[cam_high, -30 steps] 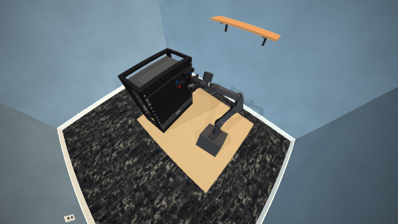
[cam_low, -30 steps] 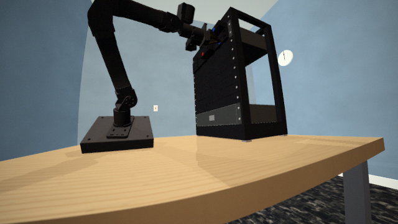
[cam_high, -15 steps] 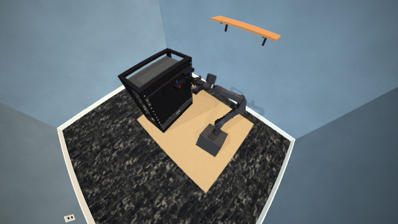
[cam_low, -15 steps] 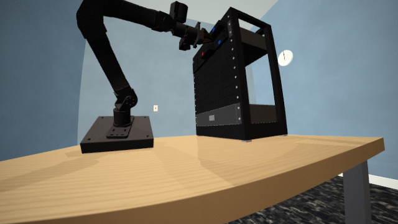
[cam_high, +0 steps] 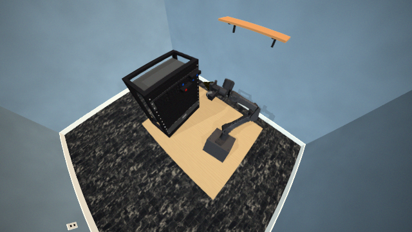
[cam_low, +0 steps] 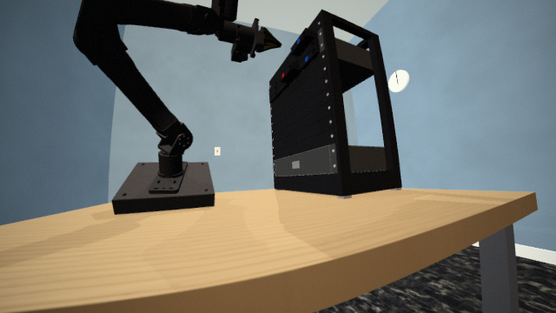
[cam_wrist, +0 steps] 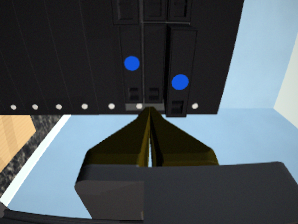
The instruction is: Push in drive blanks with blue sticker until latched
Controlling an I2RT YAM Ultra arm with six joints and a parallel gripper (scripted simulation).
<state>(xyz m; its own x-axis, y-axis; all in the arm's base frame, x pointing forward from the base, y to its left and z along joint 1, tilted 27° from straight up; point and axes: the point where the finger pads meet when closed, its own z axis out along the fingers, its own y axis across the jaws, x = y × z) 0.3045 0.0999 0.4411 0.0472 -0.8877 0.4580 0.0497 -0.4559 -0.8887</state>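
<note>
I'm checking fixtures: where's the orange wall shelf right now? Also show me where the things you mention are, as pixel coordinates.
In the top view, the orange shelf (cam_high: 254,28) is upper right, above the arm (cam_high: 241,122).

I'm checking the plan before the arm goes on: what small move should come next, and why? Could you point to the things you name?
Probably shift the closed gripper (cam_high: 206,85) (cam_low: 281,44) (cam_wrist: 149,113) in front of the protruding blue-stickered blank (cam_high: 197,75) (cam_low: 298,41) (cam_wrist: 180,82), then push gently: it stands proud of its neighbours, while the other blue-stickered blank in the wrist view looks nearly flush. The fingertips are off to its side, and the rack (cam_high: 174,106) (cam_low: 304,117) (cam_wrist: 65,60) isn't fastened.

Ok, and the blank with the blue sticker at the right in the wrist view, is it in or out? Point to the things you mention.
Out: this blank (cam_wrist: 180,57) stands proud of its neighbours, its dark side face showing beside the flush one.
</note>
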